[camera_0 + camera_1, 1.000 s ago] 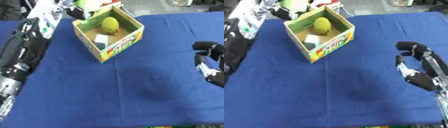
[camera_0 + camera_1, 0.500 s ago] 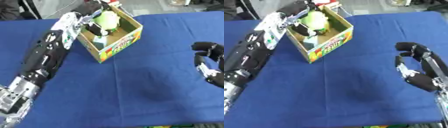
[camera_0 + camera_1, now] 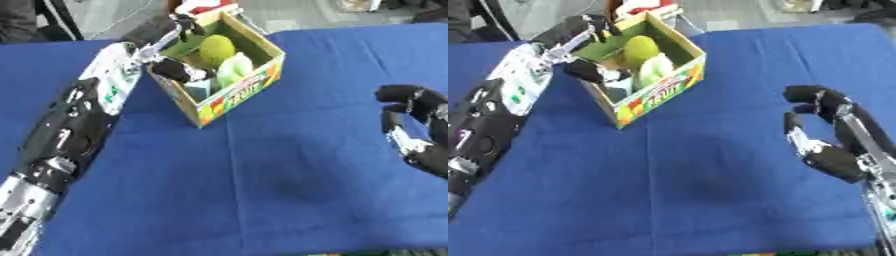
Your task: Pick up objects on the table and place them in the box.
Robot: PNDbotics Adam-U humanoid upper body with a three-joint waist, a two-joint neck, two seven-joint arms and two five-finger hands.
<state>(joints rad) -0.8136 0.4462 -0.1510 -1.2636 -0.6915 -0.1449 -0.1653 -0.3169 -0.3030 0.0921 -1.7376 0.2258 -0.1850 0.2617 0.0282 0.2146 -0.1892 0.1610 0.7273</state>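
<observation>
The left hand [image 3: 171, 37] reaches over the near-left wall of the box [image 3: 234, 95], its dark fingers [image 3: 179, 71] spread and relaxed above the contents, holding nothing that can be made out. Its arm [image 3: 83, 117], black and silver, runs back from the box toward the lower left edge of the view across the blue tablecloth [image 3: 262, 180]. Inside the box, just beside the fingers, lie a yellow-green rounded fruit [image 3: 216, 48] toward the far side, a pale green object [image 3: 234, 69] touching it on the near-right side, and a small light blue-white item [image 3: 198, 89] against the near wall; the last is too blurred to name. The box stands askew on the cloth, one corner pointing to the robot, its outer walls printed in red, yellow and green. Behind the box something red and white [image 3: 203, 6] shows at the table's far edge. Well to the right of the box, the right hand [image 3: 820, 135] hovers over bare cloth, fingers curled inward around nothing.
</observation>
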